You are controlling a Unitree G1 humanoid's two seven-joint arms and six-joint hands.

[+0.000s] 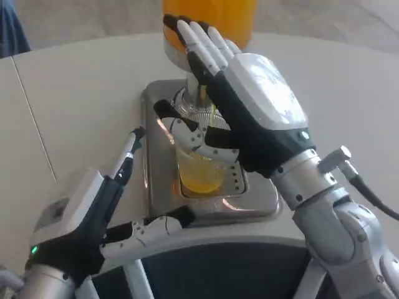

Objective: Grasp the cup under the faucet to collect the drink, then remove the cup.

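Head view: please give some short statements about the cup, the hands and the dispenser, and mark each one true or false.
1. The right hand is around the cup. True.
2. The cup is empty. False: it holds some orange drink in its lower part.
3. The left hand holds the cup. False: it is apart from the cup, at the tray's left front edge, fingers spread, holding nothing.
4. The cup stands over the metal tray, under the faucet. True.
5. The dispenser tank above holds a blue liquid. False: the liquid is orange.
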